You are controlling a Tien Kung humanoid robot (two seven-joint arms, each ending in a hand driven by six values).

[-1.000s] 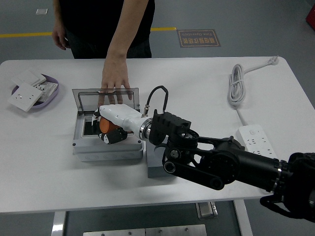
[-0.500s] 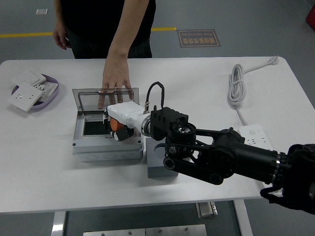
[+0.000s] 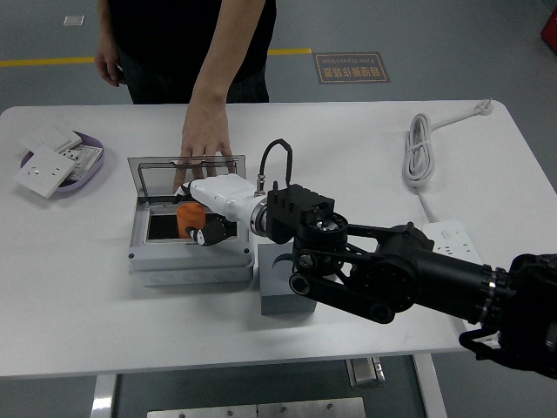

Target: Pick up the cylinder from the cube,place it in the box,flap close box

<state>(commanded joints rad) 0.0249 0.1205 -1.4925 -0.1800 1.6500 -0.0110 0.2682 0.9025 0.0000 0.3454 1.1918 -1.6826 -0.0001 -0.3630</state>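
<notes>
- The right hand point(image 3: 211, 212) reaches in from the right over the box point(image 3: 191, 259), its white shell above the box's right half.
- Its fingers are open around the orange cylinder point(image 3: 188, 219), which stands in the box's dark opening.
- The lid point(image 3: 165, 172) stands up at the box's far edge, clear and tilted back.
- A person's hand point(image 3: 206, 142) is at the lid, fingers reaching past its top edge.
- The grey cube point(image 3: 285, 296) sits just right of the box, partly under the black arm.
- A purple tray point(image 3: 94, 148) of white wall switches lies at the far left.
- A coiled white cable point(image 3: 420, 155) and a power strip point(image 3: 448, 240) lie at the right.
</notes>
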